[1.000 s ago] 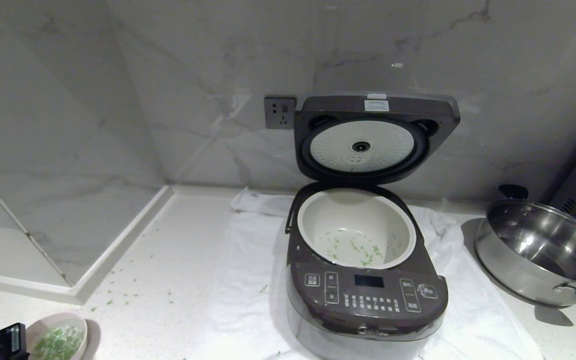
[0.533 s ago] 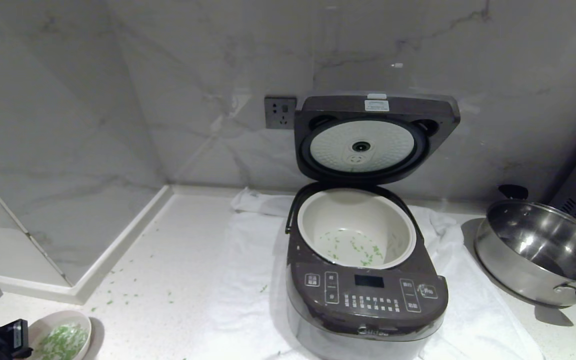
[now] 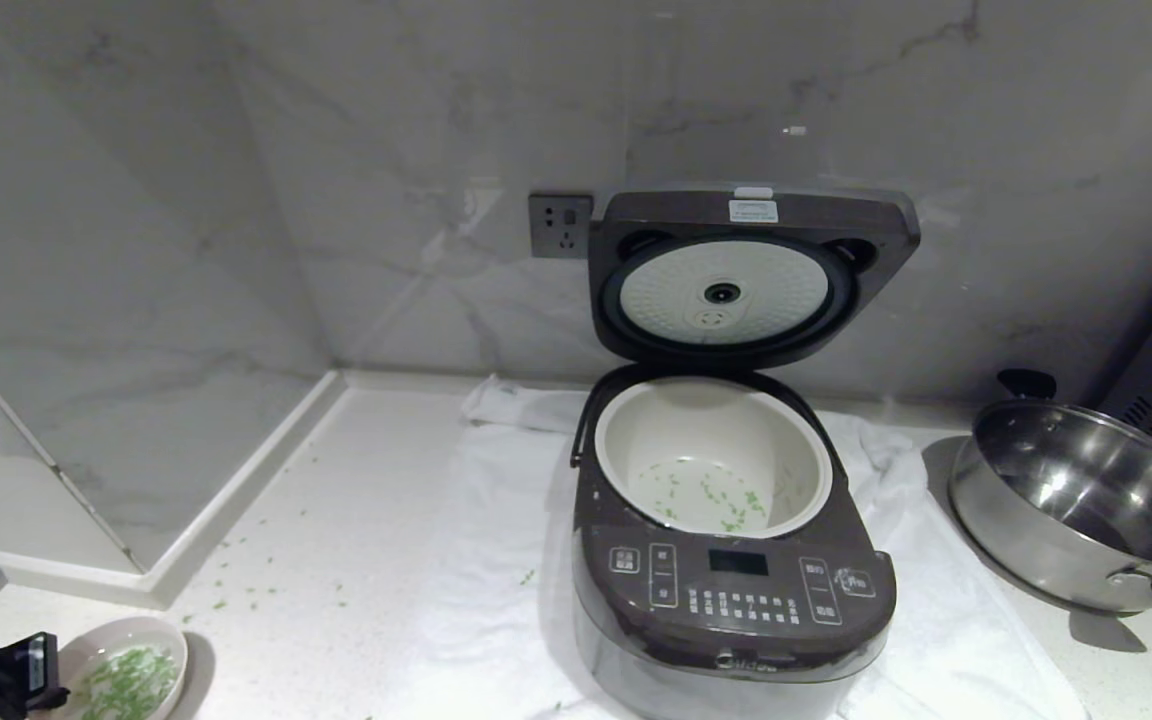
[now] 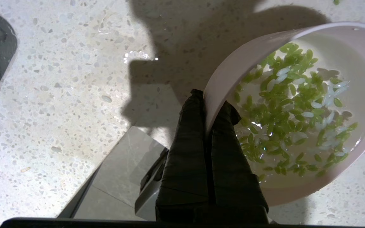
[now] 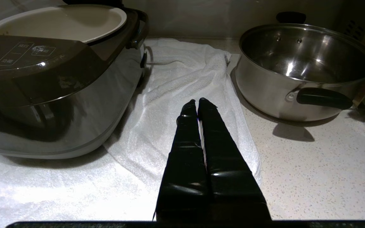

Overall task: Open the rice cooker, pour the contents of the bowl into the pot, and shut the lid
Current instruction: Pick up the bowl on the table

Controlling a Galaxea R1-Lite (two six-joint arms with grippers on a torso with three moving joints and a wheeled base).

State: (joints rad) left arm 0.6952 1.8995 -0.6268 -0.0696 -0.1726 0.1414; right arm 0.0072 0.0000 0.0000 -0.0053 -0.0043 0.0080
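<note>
The dark brown rice cooker [image 3: 736, 600] stands on a white towel, its lid [image 3: 751, 275] raised upright against the wall. Its white pot [image 3: 636, 440] holds a few scattered green bits. The pale pink bowl [image 3: 141, 630] is low over the counter's front left corner, with the green contents [image 3: 131, 675] wet inside it. My left gripper [image 4: 212, 99] is shut on the bowl [image 4: 233, 72] rim, one finger inside and one outside, next to the contents [image 4: 284, 110]. My right gripper [image 5: 197, 102] hangs shut and empty over the towel, to the right of the cooker [image 5: 59, 72].
A shiny steel pan [image 3: 1076, 500] with black handles sits right of the cooker. The white towel [image 3: 496, 560] lies rumpled under and around the cooker. Green bits are strewn on the speckled counter [image 3: 336, 520] at the left. A wall socket [image 3: 560, 226] is just left of the lid.
The bowl, held by my left gripper, has edged slightly to the right. The cooker, lid, pan and right arm have not moved.
</note>
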